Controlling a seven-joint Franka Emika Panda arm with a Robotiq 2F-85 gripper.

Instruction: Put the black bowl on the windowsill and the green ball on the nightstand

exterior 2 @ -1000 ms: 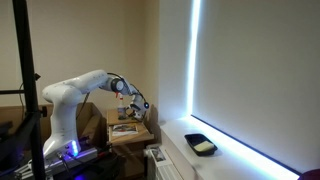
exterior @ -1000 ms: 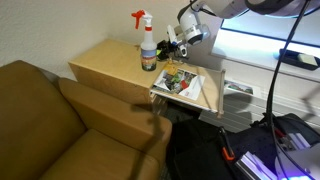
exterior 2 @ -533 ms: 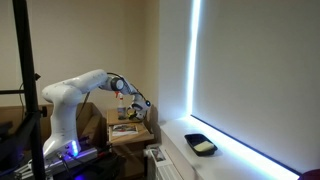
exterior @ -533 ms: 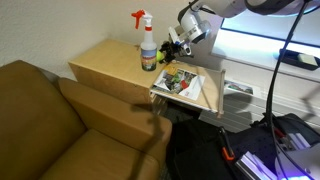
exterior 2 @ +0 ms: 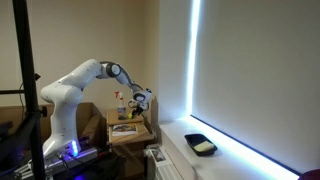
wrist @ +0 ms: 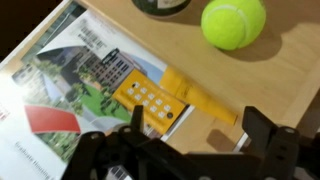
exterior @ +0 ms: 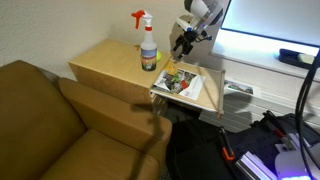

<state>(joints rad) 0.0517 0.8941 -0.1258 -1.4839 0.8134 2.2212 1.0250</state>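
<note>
Brown couch point(exterior: 45, 115) fills the near side of an exterior view, butted against the wooden bench point(exterior: 105, 62), which also shows in an exterior view point(exterior 2: 131, 137). White Panda arm point(exterior 2: 75, 85) reaches from its base over the bench; only its wrist end shows in an exterior view point(exterior: 200, 8). Windowsill point(exterior 2: 235, 160) runs under the lit blind, well apart from the bench; also seen at point(exterior: 262, 50). Magazine point(exterior: 186, 85) lies flat at the bench edge on the windowsill side; wrist view shows its printed cover point(wrist: 75, 85). Spray bottle point(exterior: 147, 45) with red trigger stands upright near the bench's back edge, just beside the magazine; visible again at point(exterior 2: 121, 104). Black bowl point(exterior 2: 202, 145) sits on the windowsill, something pale inside; dark shape at point(exterior: 298, 56). Gripper point(wrist: 195, 122) hovers above the bench's back corner on the windowsill side, pointing down; seen at point(exterior: 183, 42) and point(exterior 2: 143, 100). Jaws spread apart, released, nothing between them. Yellow flat item with a grid of white dots point(wrist: 165, 95) lies partly on the magazine, partly on bare wood, directly under the jaws. Green ball point(wrist: 233, 22), a tennis ball, rests on bare bench wood near the yellow item, not touching it, apart from the jaws.
</note>
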